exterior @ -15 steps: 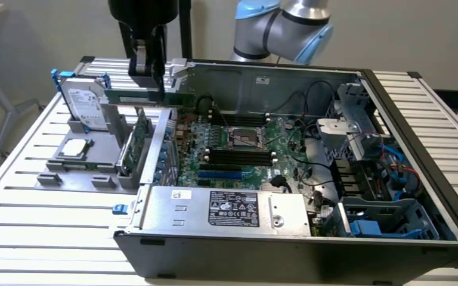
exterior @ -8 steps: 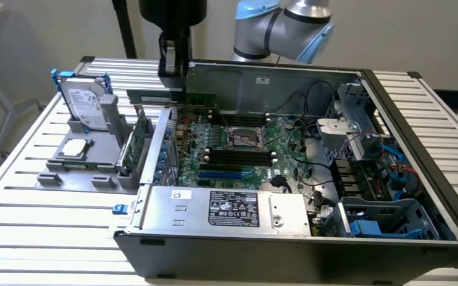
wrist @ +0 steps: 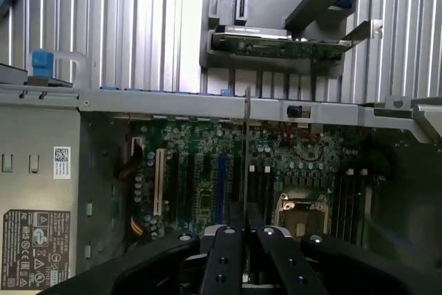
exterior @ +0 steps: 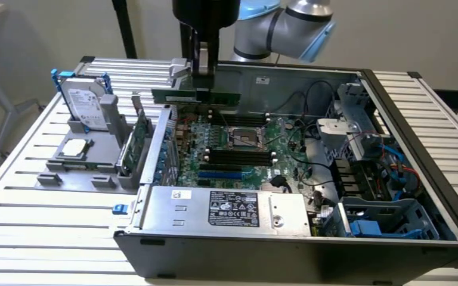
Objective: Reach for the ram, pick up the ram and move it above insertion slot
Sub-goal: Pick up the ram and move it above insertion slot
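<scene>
One gripper (wrist: 246, 236), lower centre of your wrist view, two black fingers (wrist: 224, 253) pinching one ram (wrist: 247, 157), seen edge-on as a thin line. You find the ram (exterior: 195, 96) upper centre in the exterior view, held aloft over one motherboard (exterior: 237, 149) inside one open computer case (exterior: 309, 250), long axis level, running left to right. One hard drive (exterior: 86, 102) and one expansion card (exterior: 139, 140) stand at left.

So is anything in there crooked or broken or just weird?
Nothing looks broken or spilled. The one unusual sight is the ram: it hangs level in the air, pinched by the end effector, above the motherboard in the open computer case rather than sitting in a slot. The expansion card and hard drive stand upright in their gray holder.
</scene>
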Motion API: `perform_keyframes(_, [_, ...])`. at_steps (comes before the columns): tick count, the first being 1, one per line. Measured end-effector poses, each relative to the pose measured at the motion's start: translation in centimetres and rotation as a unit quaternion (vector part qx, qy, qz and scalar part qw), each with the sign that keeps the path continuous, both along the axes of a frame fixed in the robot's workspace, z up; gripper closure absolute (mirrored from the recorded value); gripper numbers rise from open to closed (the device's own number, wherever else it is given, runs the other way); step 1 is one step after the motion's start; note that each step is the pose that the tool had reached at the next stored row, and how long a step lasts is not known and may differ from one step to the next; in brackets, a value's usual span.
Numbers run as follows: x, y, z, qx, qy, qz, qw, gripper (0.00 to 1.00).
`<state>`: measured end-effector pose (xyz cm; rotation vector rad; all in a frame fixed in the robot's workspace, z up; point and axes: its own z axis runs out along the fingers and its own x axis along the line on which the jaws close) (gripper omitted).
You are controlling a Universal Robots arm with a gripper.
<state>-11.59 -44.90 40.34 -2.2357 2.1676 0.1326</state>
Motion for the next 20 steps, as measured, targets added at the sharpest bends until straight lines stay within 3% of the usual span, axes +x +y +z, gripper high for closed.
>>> perform_keyframes(6, [2.7, 0.0, 0.0, 0.0031, 0.0, 0.0, 1.0, 0.86])
perform_keyframes(15, [6.8, 0.0, -0.18, 0.0032, -0.0001, 0.0, 1.0, 0.86])
perform_keyframes(18, [8.0, 0.0, -0.36, 0.0033, -0.0011, 0.0, 1.0, 0.86])
perform_keyframes(20, [8.2, 0.02, -0.48, 0.0033, -0.0034, 0.0, 1.0, 0.86])
